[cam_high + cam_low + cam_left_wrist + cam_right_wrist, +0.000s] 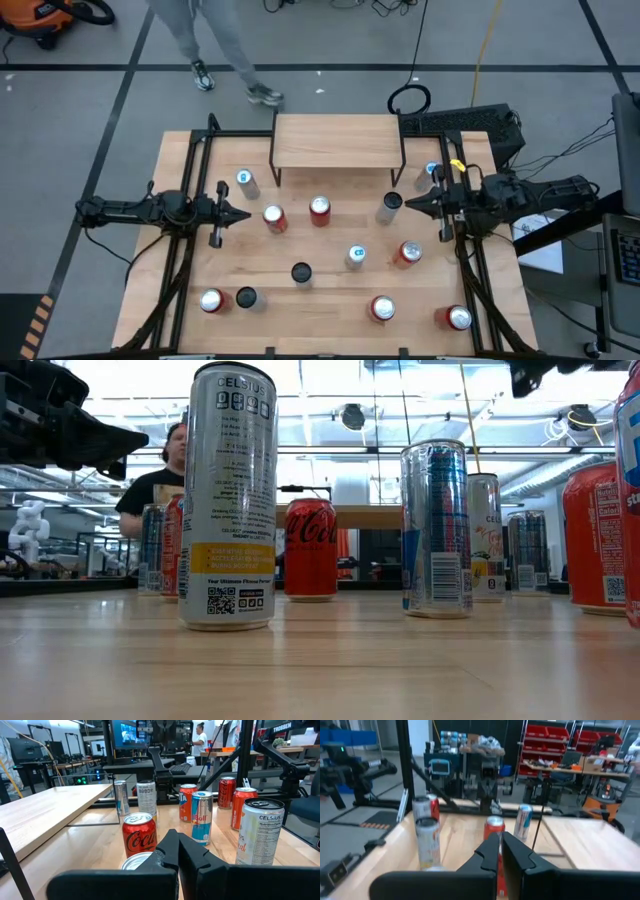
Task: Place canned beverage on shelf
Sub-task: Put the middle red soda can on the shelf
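Seen from above, your two arms face each other across the tabletop (330,330), each hovering with nothing held. Your left gripper (243,215) points inward from the left edge, its fingers (172,851) pressed together; a red cola can (274,218) stands just beside its tip. Your right gripper (408,204) points inward from the right edge, fingers (495,851) likewise closed and empty, with a dark-topped silver can (389,207) just beside its tip.

The shelf (336,141), its light wooden top bare, stands at the far middle of the tabletop, between the two arms and beyond them. No can sits on it. The cans are scattered upright over the tabletop in front of it: a second red can (320,210) near the shelf's front edge, a silver can (245,182) off its left corner, a blue-and-white can (356,256) near the centre, and others toward the near edge.

Beyond the table, a person's legs (215,45) show on the grey floor.
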Controlling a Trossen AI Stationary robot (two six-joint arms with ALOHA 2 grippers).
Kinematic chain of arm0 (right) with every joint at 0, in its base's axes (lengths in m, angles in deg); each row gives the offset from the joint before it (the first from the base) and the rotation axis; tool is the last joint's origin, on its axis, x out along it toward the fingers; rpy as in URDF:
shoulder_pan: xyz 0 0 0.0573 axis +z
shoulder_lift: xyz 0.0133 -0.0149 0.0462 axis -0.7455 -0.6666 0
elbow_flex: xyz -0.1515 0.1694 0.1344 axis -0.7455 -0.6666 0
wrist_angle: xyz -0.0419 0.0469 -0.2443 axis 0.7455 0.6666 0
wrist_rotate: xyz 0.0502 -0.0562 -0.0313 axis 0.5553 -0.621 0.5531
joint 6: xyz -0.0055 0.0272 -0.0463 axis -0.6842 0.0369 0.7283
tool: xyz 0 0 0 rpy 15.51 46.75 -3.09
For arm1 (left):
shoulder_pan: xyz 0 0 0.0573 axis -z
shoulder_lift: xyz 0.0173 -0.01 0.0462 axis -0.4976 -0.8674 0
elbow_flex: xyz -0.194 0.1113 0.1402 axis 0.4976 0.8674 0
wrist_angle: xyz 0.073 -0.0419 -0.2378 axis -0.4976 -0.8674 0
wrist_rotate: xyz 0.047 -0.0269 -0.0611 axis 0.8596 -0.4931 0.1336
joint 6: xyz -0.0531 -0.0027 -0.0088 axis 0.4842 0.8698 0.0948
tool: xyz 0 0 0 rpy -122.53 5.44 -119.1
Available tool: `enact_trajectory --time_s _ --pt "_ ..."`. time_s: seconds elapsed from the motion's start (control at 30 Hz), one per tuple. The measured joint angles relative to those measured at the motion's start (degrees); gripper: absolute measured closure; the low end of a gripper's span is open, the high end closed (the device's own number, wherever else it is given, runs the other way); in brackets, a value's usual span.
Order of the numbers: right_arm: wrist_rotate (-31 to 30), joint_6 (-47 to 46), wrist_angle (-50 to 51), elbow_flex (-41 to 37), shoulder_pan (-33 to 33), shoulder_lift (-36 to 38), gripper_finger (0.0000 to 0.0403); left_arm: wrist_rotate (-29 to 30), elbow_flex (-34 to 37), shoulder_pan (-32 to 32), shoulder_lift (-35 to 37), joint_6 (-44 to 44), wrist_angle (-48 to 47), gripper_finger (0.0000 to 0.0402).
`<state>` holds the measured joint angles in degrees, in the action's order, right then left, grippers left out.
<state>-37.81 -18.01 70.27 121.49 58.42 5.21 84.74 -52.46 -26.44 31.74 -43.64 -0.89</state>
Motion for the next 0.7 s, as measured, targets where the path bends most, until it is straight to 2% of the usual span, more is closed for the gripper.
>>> enact_trajectory --time_s 0.3,0.7 --pt "1.58 -1.6 0.34 6.43 0.02 -5.17 0.0403 0.0 0.02 -0.01 0.0 0.0 0.0 0.0402" --pt "4.62 -6.48 0.43 9.0 0.02 -10.77 0.0403 0.0 0.01 -0.01 -0.01 0.0 0.0 0.0402"
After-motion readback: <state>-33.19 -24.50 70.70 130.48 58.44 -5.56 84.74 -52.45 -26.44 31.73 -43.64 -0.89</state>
